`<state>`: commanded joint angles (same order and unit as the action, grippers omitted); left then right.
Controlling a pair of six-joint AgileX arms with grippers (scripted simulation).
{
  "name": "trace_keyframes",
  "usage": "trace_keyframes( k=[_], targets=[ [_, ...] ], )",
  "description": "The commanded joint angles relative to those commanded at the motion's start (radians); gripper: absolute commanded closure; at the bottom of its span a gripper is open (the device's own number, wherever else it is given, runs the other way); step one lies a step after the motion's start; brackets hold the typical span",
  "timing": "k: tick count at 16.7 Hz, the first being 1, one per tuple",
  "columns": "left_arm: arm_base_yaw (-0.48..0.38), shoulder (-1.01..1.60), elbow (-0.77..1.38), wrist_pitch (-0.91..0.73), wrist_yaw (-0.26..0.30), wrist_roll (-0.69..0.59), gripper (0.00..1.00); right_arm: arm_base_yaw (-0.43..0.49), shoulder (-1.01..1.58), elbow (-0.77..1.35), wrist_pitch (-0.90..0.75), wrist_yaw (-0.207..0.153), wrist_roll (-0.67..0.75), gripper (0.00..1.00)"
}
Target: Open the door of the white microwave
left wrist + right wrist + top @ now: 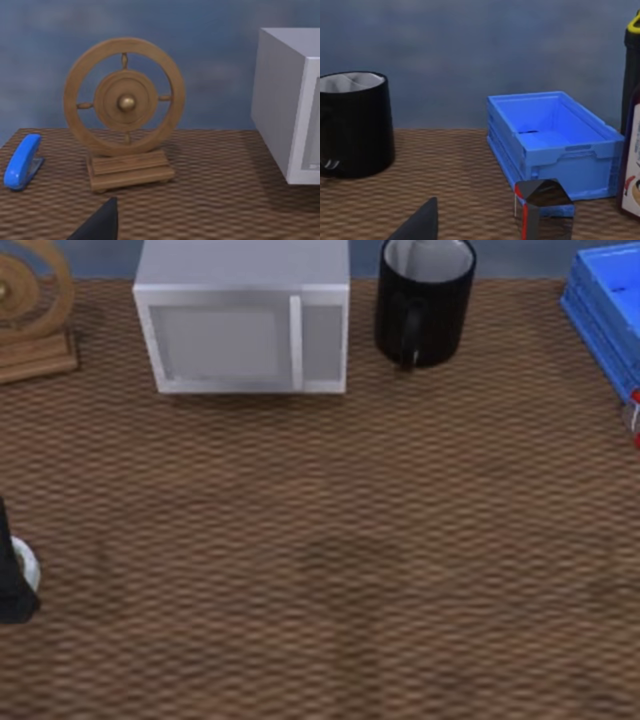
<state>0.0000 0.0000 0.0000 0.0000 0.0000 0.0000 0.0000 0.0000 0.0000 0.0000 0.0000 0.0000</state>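
The white microwave [243, 315] stands at about 11 o'clock on the brown woven tabletop [330, 560], at its far edge, front facing the near side. The door [222, 343] lies flush and closed, its grey window filling most of the front, with the slim vertical handle bar [295, 340] just beside the narrow grey control panel [322, 340]. A black mug [424, 300] stands near the microwave at roughly 1 o'clock, apart from it, handle turned toward the near side. At 10 o'clock a wooden ship's-wheel ornament [125, 107] sits upright on its slatted base, with a blue stapler [22, 161] lying to the left of it in the left wrist view. A blue crate [555, 140] sits at 2 o'clock on the tabletop's right edge, with a small dark faceted block with a red stripe [542, 212] and a tall dark bottle [631, 130] near it. The left claw [15, 575] is parked low at 8 o'clock, well apart from the microwave; only one dark fingertip [100, 225] shows, so I cannot tell how far it is open. The right claw likewise shows a single fingertip [420, 225] and holds nothing visible; its opening cannot be told.
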Motion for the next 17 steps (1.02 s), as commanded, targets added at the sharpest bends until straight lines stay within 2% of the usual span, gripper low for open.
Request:
trace_keyframes(
  k=[4, 8, 17],
  targets=[
    [-0.014, 0.031, 0.030, -0.017, -0.008, -0.009, 0.00, 0.000, 0.000, 0.000, 0.000, 0.000, 0.000, 0.00],
    [-0.090, 0.221, 0.202, -0.101, -0.055, -0.063, 0.00, 0.000, 0.000, 0.000, 0.000, 0.000, 0.000, 0.00],
    [-0.368, 1.115, 0.944, -0.343, -0.224, -0.308, 0.00, 0.000, 0.000, 0.000, 0.000, 0.000, 0.000, 0.00]
  ],
)
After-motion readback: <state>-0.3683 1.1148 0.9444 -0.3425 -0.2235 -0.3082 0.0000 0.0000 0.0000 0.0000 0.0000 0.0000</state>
